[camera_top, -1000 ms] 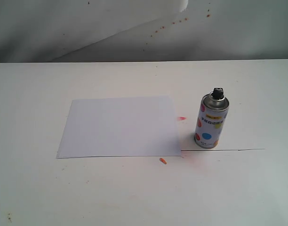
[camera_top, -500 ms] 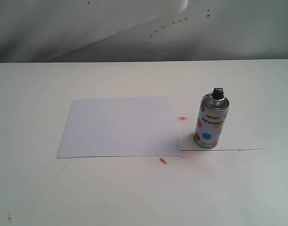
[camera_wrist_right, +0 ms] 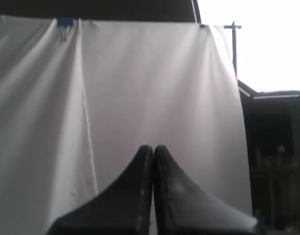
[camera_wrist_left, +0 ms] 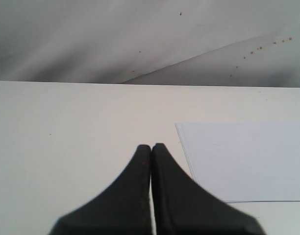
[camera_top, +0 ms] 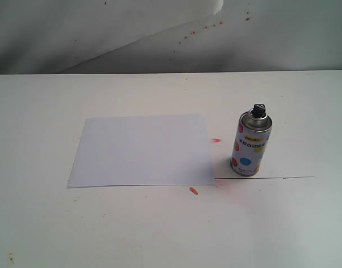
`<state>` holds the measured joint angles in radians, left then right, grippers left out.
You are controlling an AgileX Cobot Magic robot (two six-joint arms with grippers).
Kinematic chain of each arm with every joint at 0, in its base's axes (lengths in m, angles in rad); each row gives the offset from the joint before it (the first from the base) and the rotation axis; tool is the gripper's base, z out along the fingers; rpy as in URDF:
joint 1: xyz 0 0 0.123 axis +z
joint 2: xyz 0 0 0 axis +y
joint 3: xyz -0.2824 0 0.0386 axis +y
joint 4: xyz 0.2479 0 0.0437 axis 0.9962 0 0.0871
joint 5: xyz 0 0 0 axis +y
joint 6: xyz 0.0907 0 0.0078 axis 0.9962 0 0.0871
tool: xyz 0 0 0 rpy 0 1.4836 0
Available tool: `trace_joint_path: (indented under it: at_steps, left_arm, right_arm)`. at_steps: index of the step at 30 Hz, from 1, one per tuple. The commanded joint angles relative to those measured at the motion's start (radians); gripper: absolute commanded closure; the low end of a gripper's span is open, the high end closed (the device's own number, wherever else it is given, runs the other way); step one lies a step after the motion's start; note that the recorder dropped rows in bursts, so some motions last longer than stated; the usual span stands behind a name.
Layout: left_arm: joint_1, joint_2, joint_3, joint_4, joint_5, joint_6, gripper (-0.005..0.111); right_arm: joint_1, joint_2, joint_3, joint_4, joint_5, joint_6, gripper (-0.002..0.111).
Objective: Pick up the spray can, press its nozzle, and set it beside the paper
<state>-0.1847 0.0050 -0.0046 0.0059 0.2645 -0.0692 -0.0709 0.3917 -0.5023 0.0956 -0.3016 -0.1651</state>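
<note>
Nothing moved: glossy cylindrical spray can (camera_top: pixel 251 146) beside flat matte paper (camera_top: pixel 143 149) (left gripper (camera_wrist_left: pixel 151 147), right gripper (camera_wrist_right: pixel 153 148) both closed).

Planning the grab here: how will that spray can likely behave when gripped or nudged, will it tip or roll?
The spray can stands upright, tall on a narrow base, so a push near its top would probably tip it. Being cylindrical, it would likely roll once down. Its glossy wall looks stiff but perhaps slippery.

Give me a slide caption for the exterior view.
Upright dotted silver spray can beside a white paper sheet on a paint-flecked white table.
</note>
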Motion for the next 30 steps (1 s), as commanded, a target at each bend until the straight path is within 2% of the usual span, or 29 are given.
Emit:
trace_joint_path:
  at_steps: [1, 6, 14, 22, 30]
  left_arm:
    - [-0.006, -0.005, 0.005, 0.003, 0.001, -0.002, 0.106]
    - [-0.006, -0.005, 0.005, 0.003, 0.001, -0.002, 0.106]
    - [-0.006, -0.005, 0.005, 0.003, 0.001, -0.002, 0.106]
    - [-0.006, -0.005, 0.005, 0.003, 0.001, -0.002, 0.106]
    - [-0.006, -0.005, 0.005, 0.003, 0.001, -0.002, 0.106]
  right_arm:
    - [0.001, 0.276, -0.141, -0.006, 0.042, -0.014, 0.108]
    - [0.001, 0.529, -0.192, -0.021, -0.08, -0.011, 0.108]
    - [0.001, 0.752, -0.192, -0.021, -0.117, -0.004, 0.108]
    - [0.001, 0.852, -0.19, -0.025, -0.051, -0.001, 0.108]
    - [0.001, 0.885, -0.035, -0.031, -0.052, -0.003, 0.108]
